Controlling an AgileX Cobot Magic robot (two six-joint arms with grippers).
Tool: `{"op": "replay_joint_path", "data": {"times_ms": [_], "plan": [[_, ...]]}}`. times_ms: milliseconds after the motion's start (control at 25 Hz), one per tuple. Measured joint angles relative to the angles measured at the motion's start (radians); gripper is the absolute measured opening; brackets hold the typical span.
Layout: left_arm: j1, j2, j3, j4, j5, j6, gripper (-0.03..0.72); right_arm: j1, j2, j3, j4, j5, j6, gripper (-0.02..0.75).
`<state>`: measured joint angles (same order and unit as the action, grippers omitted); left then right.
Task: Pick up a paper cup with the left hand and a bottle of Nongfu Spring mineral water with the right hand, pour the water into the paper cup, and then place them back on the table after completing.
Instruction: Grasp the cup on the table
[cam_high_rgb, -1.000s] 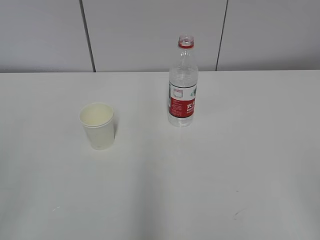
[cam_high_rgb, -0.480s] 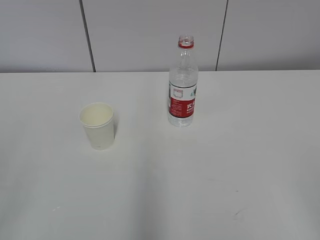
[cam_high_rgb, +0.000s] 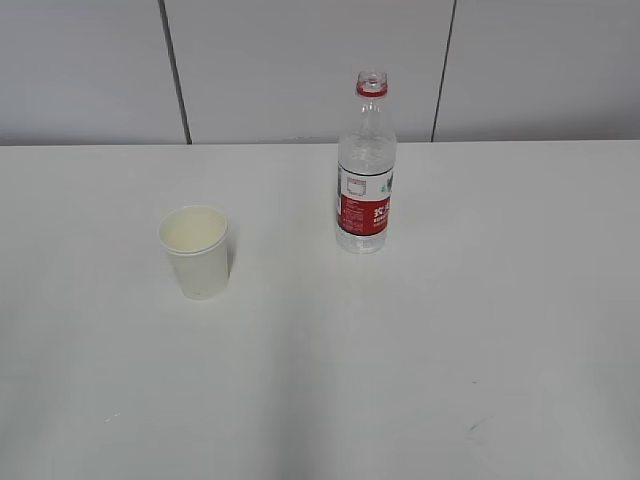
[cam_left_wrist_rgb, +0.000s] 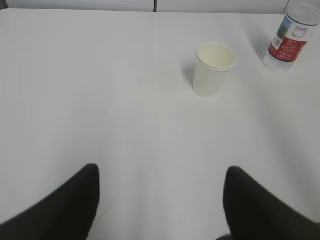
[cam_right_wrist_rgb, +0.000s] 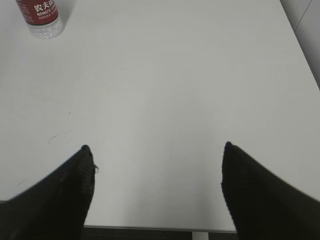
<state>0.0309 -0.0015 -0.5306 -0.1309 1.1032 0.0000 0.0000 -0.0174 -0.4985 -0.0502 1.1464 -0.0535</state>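
A white paper cup (cam_high_rgb: 196, 250) stands upright on the white table (cam_high_rgb: 400, 350), left of centre; it also shows in the left wrist view (cam_left_wrist_rgb: 214, 68). A clear bottle (cam_high_rgb: 366, 165) with a red label and red neck ring, cap off, stands upright to its right; it shows in the left wrist view (cam_left_wrist_rgb: 292, 37) and its base shows in the right wrist view (cam_right_wrist_rgb: 41, 17). My left gripper (cam_left_wrist_rgb: 160, 172) is open and empty, well short of the cup. My right gripper (cam_right_wrist_rgb: 156, 150) is open and empty over the table's near edge, far from the bottle. Neither arm shows in the exterior view.
A grey panelled wall (cam_high_rgb: 300, 70) stands behind the table. The table's front edge (cam_right_wrist_rgb: 160, 230) lies just below my right gripper, and its right edge (cam_right_wrist_rgb: 300, 45) runs up the right side of that view. Faint scuff marks (cam_high_rgb: 478, 426) lie near the front.
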Motion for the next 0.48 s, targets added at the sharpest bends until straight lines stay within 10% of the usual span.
{"op": "replay_joint_path", "data": {"times_ms": [480], "plan": [[0.000, 0.000, -0.007, -0.019, -0.041, 0.000, 0.479, 0.000, 0.000, -0.005, 0.011, -0.015, -0.036, 0.587]]}}
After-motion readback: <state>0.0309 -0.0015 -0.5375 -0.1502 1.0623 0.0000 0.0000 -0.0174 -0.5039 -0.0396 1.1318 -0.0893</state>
